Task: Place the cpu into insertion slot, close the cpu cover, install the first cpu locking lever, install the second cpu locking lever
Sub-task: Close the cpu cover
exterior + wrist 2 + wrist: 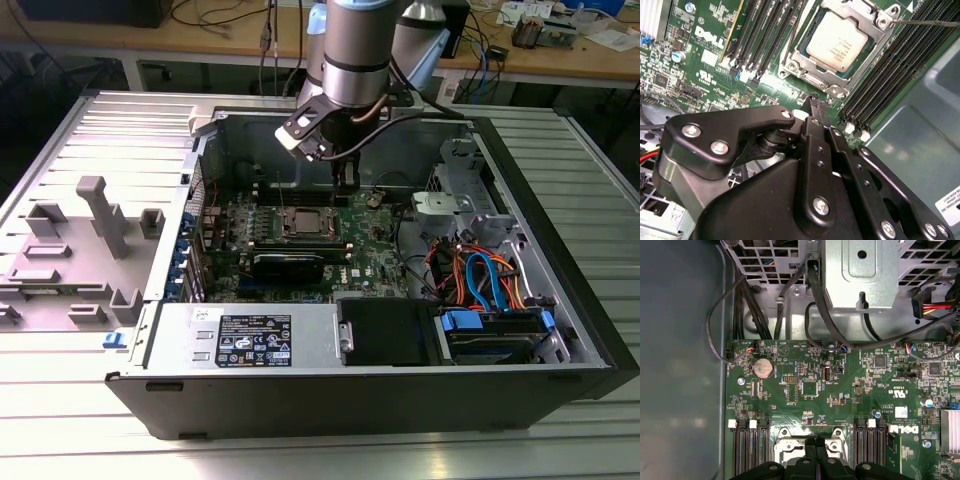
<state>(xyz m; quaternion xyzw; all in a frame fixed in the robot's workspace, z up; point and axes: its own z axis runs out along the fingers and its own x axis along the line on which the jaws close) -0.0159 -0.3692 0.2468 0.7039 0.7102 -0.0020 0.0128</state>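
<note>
The pincer hangs in the upper centre of the exterior view, up and to the right of the insertion slot. Its fingers are pressed together, gripping nothing, above the green motherboard. In the second wrist view the cpu sits in the slot, with the cpu cover framing it.

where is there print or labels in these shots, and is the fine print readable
The white logo on the motherboard: large, clear lettering.
The sticker on the silver box: too small to read.
Print on the cpu lid: too faint to read.
The label on the case wall: cut off, too small.
</note>
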